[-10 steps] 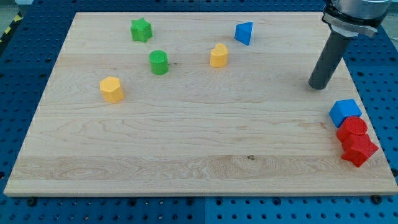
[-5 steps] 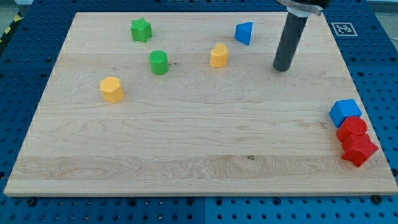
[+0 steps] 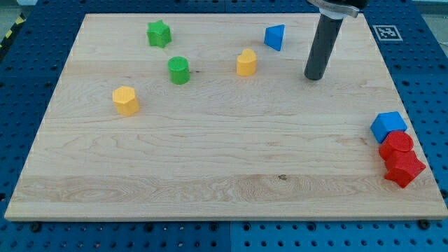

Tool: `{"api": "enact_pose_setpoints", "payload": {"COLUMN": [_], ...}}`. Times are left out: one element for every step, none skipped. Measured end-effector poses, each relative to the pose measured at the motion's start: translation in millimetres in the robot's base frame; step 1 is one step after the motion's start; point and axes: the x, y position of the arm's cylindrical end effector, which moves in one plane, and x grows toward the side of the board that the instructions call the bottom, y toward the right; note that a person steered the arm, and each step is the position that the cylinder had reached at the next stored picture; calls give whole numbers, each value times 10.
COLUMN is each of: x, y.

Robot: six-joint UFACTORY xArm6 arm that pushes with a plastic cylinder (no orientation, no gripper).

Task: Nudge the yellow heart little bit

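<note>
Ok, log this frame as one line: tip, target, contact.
tip: my tip right of target | target: yellow heart, upper middle | contact: none, clear gap | nearest other: blue block

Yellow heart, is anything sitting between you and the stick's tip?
No. My tip is to the view's right of the yellow heart, and only bare wood lies between them. The blue triangle block sits nearer the view's top, off that line.
</note>
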Motion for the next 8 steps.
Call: {"api": "enact_pose_setpoints", "payload": {"x": [-5, -15, -129, -392, -432, -564, -869, -997], "y": [-111, -240, -377, -445, -763, -1201, -1378, -1387]}}
